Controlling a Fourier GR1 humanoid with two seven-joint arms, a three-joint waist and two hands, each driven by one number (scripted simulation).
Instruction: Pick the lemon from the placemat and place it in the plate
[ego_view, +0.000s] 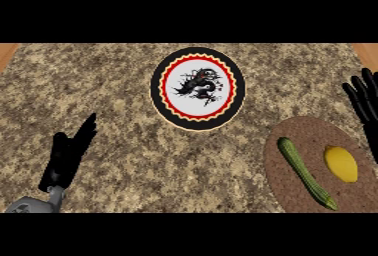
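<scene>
one plate (161, 85), one placemat (306, 131), one lemon (340, 164), one cucumber (306, 173), two hands, left hand (70, 152), right hand (363, 96)

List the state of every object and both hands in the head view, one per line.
lemon: lying on the placemat, untouched
cucumber: lying on the placemat left of the lemon, apart from it
placemat: flat on the counter, lower right
plate: on the counter, nothing on it
left hand: open, fingers straight, holding nothing
right hand: open, at the right edge beyond the placemat, holding nothing

Speckled brown granite counter (133, 100), wooden strips at far corners (7, 52)
</scene>
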